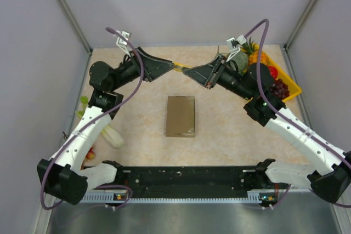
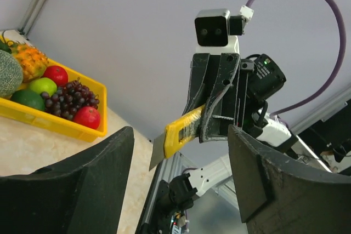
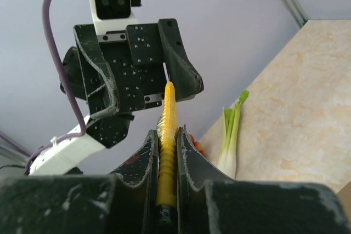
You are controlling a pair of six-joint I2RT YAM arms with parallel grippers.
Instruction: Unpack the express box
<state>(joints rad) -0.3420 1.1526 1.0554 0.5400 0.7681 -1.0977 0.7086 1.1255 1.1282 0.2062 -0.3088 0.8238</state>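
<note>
**Ops:** Status? Which step?

**Me:** Tool prep, I'd say. The right pincer [image 3: 167,135] is clamped narrow on the yellow cutter [image 3: 167,116], gripping its ribbed handle. The left pincer [image 1: 170,66] stands wide and holds nothing. The cutter's blade [image 2: 157,154] points into its gap, and I can't confirm any contact there. Both arms are up, above the far part of the worktop [image 1: 142,119].

**Ops:** Box?

**Me:** The express box [image 1: 180,116] lies flat in the middle of the worktop, well apart from both pincers. Its flap is down and it's not opened yet.

**Ops:** Materials?

**Me:** The box is plain brown cardboard, a flat matte rectangle. I can't make out the seam or any tape from above. The cutter has a hard plastic body and a thin grey metal blade that's out and angled at the tip. The worktop is a smooth beige marbled sheet.

**Ops:** Next move?

**Me:** My read: close the left pincer on the cutter first, to take it from the right. Then bring the left one down blade-first onto the lid seam, shallow, so it cuts the closure and not the contents. The right could pin the box, since light cardboard will probably slide on that surface.

**Ops:** Clutter?

**Me:** There's a yellow fruit tray [image 2: 55,124] at the far right corner and a green leek [image 3: 233,130] by the left edge. Neither is on the path down.
</note>
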